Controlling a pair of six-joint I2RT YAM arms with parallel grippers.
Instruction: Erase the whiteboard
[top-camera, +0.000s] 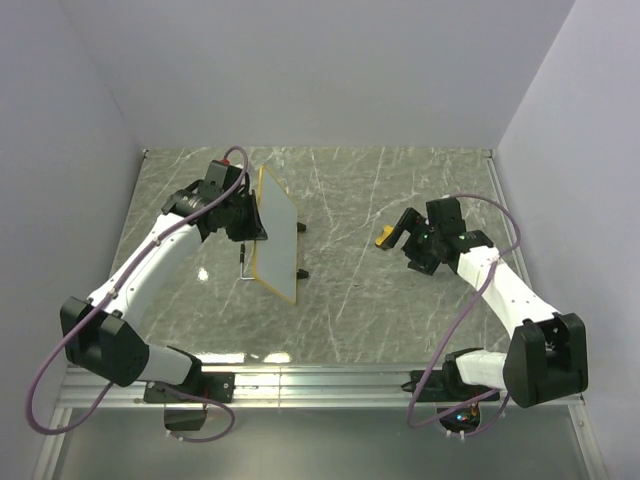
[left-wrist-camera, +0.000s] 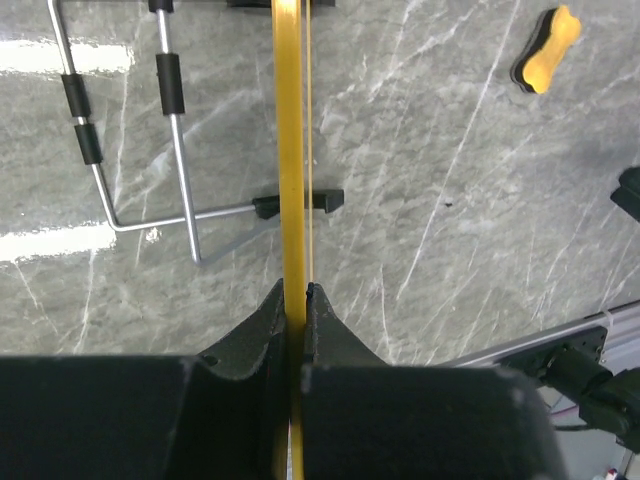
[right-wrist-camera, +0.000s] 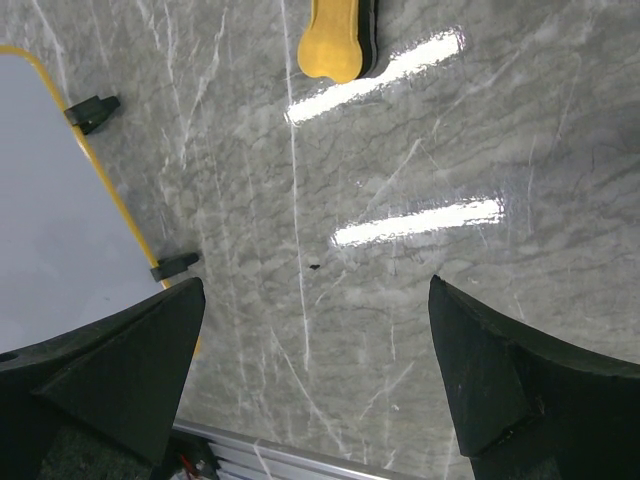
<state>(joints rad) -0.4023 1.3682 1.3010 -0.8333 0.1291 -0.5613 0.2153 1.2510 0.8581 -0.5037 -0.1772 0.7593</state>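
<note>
The whiteboard (top-camera: 277, 233) with its yellow-orange frame stands on edge at the left centre of the table, tilted. My left gripper (top-camera: 243, 213) is shut on its top rim; the left wrist view shows both fingers pinching the yellow frame edge (left-wrist-camera: 290, 150), gripper (left-wrist-camera: 297, 293). The board's white face (right-wrist-camera: 50, 220) shows no marks in the right wrist view. A yellow bone-shaped eraser (top-camera: 384, 237) lies on the table right of the board. My right gripper (top-camera: 408, 238) is open and empty just right of the eraser (right-wrist-camera: 335, 35), which lies ahead of its fingers, gripper (right-wrist-camera: 312, 290).
A bent metal wire stand (left-wrist-camera: 180, 130) with black sleeves lies on the table behind the board, also visible from above (top-camera: 243, 262). The board's small black feet (right-wrist-camera: 175, 266) rest on the marble table (top-camera: 400, 310). Aluminium rail (top-camera: 320, 380) runs along the near edge.
</note>
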